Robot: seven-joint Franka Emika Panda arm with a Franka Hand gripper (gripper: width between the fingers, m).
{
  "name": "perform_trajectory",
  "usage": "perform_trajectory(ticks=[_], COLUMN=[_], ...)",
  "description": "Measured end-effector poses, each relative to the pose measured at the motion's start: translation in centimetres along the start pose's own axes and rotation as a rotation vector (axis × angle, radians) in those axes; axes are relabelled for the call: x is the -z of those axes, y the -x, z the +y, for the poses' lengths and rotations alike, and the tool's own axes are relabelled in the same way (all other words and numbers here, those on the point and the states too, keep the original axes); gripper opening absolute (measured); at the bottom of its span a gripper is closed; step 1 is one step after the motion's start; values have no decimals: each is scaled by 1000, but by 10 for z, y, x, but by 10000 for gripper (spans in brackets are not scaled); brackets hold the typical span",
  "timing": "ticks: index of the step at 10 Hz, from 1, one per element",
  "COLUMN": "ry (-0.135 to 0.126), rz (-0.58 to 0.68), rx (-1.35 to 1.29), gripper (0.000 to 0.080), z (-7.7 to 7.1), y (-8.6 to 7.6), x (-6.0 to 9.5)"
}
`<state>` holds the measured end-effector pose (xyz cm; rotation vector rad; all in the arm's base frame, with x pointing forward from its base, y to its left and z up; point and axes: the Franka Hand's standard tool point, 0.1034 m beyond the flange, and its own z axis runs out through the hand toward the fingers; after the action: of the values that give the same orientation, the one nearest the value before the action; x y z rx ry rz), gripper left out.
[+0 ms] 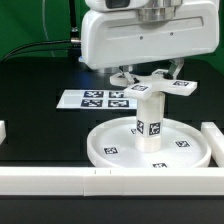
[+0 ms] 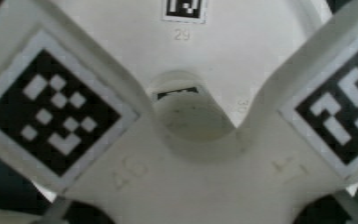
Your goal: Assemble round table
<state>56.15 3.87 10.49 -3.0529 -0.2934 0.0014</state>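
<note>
Claw point(image 1: 148, 77) tight on cross-shaped piece point(image 1: 183, 87)

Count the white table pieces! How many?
3. The large round rimmed white disc lies on the black table; the short thick white cylinder stands on it; the flat white cross-shaped piece is over the cylinder's top.

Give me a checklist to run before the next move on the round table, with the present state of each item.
1. Cylinder stands upright in the middle of the round disc: ok.
2. Cross-shaped piece sits over the cylinder's top: ok.
3. Cross-shaped piece fully seated on the cylinder: cannot tell, the joint is hidden.
4. Gripper closed on the cross-shaped piece: ok.
5. Round disc lies flat, apart from the marker board: ok.
</note>
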Motion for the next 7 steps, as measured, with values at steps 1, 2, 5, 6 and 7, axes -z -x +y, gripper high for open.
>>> perform_trajectory(ticks=[1, 2, 5, 6, 7], ry=[5, 4, -1, -1, -20], rz=[24, 25, 25, 25, 30], rx=[-85, -156, -332, -366, -529], gripper=[450, 450, 450, 450, 450], z=[-1, 0, -1, -1, 0], y=[-2, -1, -1, -1, -2], x=[0, 0, 0, 0, -1])
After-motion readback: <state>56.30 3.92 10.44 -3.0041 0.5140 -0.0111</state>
